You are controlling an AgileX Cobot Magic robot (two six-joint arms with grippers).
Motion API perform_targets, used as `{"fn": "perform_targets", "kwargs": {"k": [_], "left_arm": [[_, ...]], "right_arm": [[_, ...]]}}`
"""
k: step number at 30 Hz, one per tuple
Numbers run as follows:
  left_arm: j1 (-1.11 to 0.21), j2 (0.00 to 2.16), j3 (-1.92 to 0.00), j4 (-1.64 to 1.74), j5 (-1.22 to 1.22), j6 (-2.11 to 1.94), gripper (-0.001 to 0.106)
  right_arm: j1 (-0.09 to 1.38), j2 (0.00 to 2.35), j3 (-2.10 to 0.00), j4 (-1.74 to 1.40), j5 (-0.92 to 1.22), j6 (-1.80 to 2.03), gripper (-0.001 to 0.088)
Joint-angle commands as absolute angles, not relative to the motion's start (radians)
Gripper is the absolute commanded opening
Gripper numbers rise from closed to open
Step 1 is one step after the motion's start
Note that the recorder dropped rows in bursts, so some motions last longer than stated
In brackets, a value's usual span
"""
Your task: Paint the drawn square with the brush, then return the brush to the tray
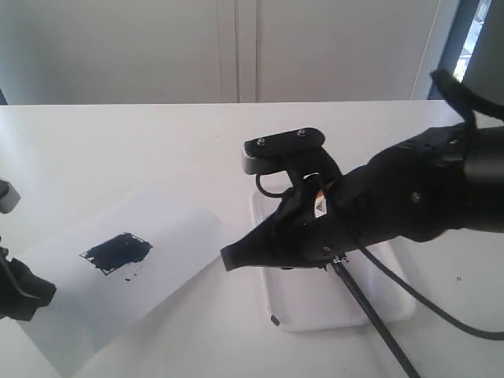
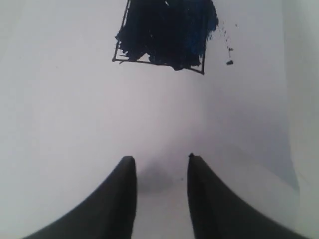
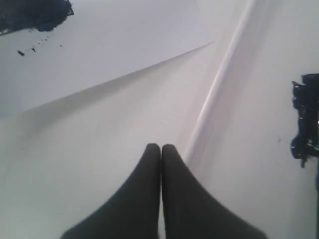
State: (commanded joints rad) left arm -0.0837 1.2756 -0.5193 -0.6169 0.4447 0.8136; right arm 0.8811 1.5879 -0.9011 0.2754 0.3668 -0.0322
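The drawn square (image 1: pixel 116 252) on the paper sheet (image 1: pixel 177 228) is smeared dark navy, with small specks beside it; it also shows in the left wrist view (image 2: pixel 164 32) and at a corner of the right wrist view (image 3: pixel 30 12). The white tray (image 1: pixel 346 321) lies right of the paper, mostly under my right arm. The brush (image 1: pixel 374 319) shows only as a black handle slanting out over the tray's near rim; its bristles are hidden. My right gripper (image 1: pixel 228 258) (image 3: pixel 161 147) is shut on nothing beside the tray's rim (image 3: pixel 219 79). My left gripper (image 1: pixel 39 293) (image 2: pixel 159 159) hangs open over the paper.
A navy paint blotch (image 3: pixel 305 119) marks the tray's floor. The paper's corner (image 3: pixel 207 42) lifts slightly off the white table (image 1: pixel 118 150). A black cable (image 1: pixel 441 311) trails from the right arm across the table. A pale wall stands behind the table.
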Motion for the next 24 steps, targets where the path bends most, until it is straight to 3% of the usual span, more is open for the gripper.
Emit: {"fn": "perform_targets", "kwargs": {"k": [9,24], "left_arm": [[-0.084,1.407,-0.519,-0.617,0.445,0.814,0.009],[-0.084,1.504,-0.519,-0.617,0.438,0.836,0.008]], "right_arm": [[0.906,1.787,-1.033,0.365,0.388,-0.126,0.0000],[0.910,2.040,-1.284,0.579,0.471,-0.319,0.0000]]}}
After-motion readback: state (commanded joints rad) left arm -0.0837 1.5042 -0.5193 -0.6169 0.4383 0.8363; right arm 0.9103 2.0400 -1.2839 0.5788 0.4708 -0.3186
